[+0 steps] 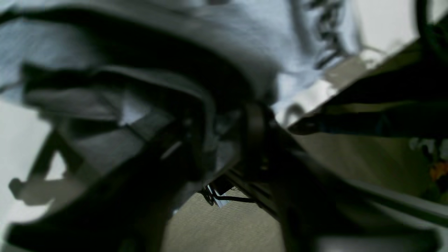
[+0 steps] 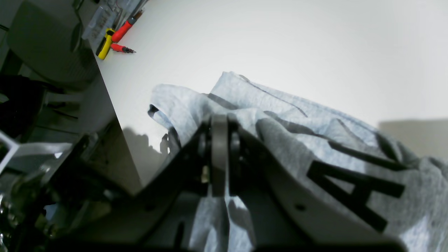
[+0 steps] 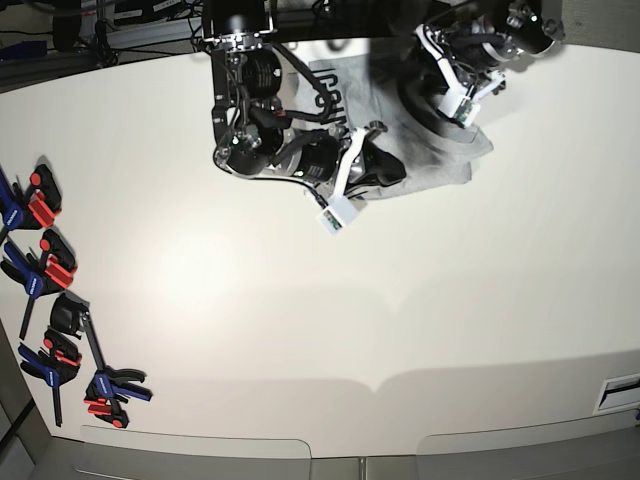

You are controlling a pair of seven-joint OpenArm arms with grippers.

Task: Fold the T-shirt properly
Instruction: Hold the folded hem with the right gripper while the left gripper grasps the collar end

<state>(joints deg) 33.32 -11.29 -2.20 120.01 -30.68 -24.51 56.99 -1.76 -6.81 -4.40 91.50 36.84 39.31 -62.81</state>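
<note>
a grey t-shirt (image 3: 440, 150) lies bunched at the far edge of a white table (image 3: 330, 320), black letters showing on its folds. the right gripper (image 2: 219, 140) has its jaws pressed together on a fold of the shirt, cloth draped on both sides of them. the left gripper (image 3: 440, 85) hovers over the shirt's far part; its wrist view is blurred, with cloth close around the fingers, and whether it grips cannot be told. well apart, blue and red clamps (image 3: 50, 320) lie along the table's left edge
</note>
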